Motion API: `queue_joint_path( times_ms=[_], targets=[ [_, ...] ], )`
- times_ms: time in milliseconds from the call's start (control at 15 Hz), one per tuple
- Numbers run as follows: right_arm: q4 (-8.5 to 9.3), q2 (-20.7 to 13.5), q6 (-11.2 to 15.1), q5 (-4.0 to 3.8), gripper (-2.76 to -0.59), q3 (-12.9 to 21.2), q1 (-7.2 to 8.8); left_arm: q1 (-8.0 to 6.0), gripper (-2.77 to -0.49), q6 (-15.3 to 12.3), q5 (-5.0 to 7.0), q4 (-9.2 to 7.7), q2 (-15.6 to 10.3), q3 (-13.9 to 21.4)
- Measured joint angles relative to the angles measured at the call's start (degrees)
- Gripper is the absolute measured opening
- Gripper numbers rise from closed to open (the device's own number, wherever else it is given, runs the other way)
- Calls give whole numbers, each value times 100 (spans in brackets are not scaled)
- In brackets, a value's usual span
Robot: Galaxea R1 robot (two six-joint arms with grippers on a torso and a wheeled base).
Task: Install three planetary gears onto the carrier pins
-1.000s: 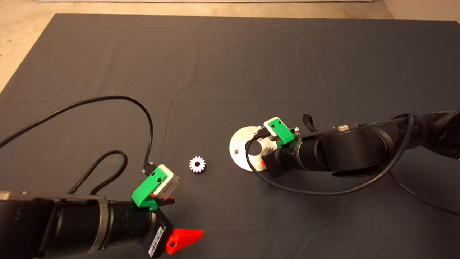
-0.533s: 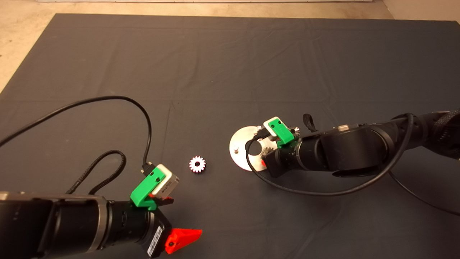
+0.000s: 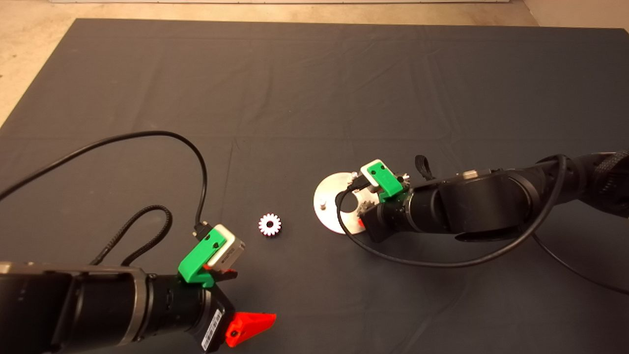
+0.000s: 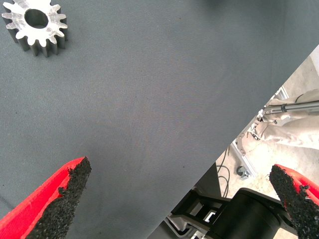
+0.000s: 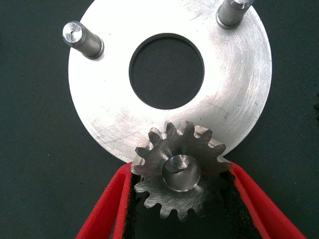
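The aluminium disc lies on the mat right of centre, and it also shows in the right wrist view. My right gripper is over its near rim, shut on a dark steel gear. That gear sits over one carrier pin, whose top shows in the gear's hole. Two other pins stand bare. The bright silvery-white gear lies flat on the mat left of the disc. My left gripper is open and empty, short of that gear.
A toothed edge, perhaps another gear, peeks from behind the right wrist camera mount beside the disc. Black cables loop over the mat by the left arm. The mat's edge and a metal frame on the floor show in the left wrist view.
My left arm has barely moved. The right gripper and the gear on the pin have barely moved.
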Motion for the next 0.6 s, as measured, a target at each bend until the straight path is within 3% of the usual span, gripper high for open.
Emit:
queue_joint_path(
  times_ms=[600],
  targets=[
    [0, 0, -2, 1, -231, 1, 18, 0, -64, 0, -40, 0, -15, 0]
  ],
)
